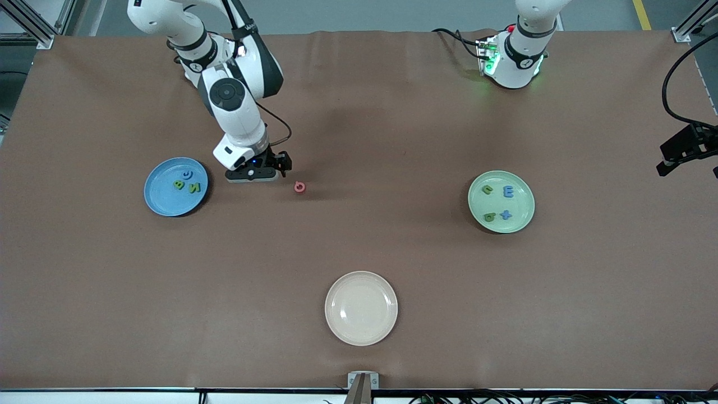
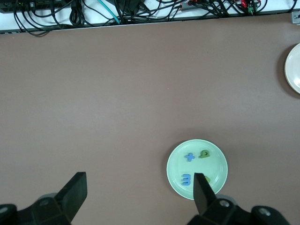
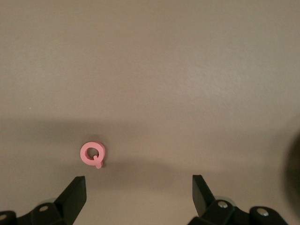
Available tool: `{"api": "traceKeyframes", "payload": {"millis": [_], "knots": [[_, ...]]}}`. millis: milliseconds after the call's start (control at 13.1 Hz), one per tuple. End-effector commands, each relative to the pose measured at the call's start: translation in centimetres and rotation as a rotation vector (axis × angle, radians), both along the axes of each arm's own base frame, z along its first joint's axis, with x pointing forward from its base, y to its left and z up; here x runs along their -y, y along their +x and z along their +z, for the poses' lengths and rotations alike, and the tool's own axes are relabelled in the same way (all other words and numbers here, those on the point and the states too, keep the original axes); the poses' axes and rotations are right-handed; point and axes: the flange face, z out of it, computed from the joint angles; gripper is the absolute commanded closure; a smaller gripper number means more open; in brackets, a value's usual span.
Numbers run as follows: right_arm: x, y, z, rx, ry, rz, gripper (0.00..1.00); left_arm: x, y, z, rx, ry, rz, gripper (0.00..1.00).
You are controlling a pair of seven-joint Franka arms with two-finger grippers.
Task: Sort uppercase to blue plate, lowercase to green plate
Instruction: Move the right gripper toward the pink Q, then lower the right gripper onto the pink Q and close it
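cream plate (image 1: 361,308) sits nearest, bare. pink q (image 1: 300,187) lies on the table between blue plate (image 1: 160,202) and green plate (image 1: 519,221), beside the right gripper (image 1: 263,175), fingers apart; left gripper (image 2: 138,197) gapes high up, well right of the green plate. an off-centre descent could nudge the q away.

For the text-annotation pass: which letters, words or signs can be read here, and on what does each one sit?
"Q": pink letter, on the bare table beside the blue plate.
"B", "N": green letters in the blue plate; the blue ring letter is unclear.
"E", "+": blue pieces in the green plate.
Arm markings: too small to read.
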Motion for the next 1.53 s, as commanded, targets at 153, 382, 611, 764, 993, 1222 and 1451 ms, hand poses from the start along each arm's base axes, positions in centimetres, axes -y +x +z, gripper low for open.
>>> {"api": "traceKeyframes", "payload": {"millis": [153,382,611,764,993,1222,1451], "knots": [[-2.7,0.8,-1.2,-0.002,0.013,0.082,0.04,0.8,0.4,-0.2,-0.019,-0.010,0.021,0.00],[-4.2,0.9,-3.8,-0.052,0.113,0.130,0.08,0.9,0.4,-0.2,-0.019,-0.010,0.021,0.00],[-4.7,1.0,-5.6,-0.057,0.124,0.117,0.08,1.0,0.4,-0.3,-0.020,-0.010,0.018,0.00],[-4.4,0.9,-6.6,-0.065,0.099,0.125,0.08,0.8,0.4,-0.2,-0.020,-0.009,0.017,0.00],[-4.5,0.6,-8.1,-0.059,0.078,0.129,0.10,0.4,0.4,-0.3,-0.022,-0.010,0.022,0.00],[-4.5,0.5,-9.2,-0.066,0.057,0.131,0.12,0.3,0.3,-0.4,-0.023,-0.011,0.026,0.00],[-5.0,0.2,-9.9,-0.065,0.055,0.135,0.15,0.5,0.2,-0.4,-0.025,-0.012,0.031,0.00]]}}
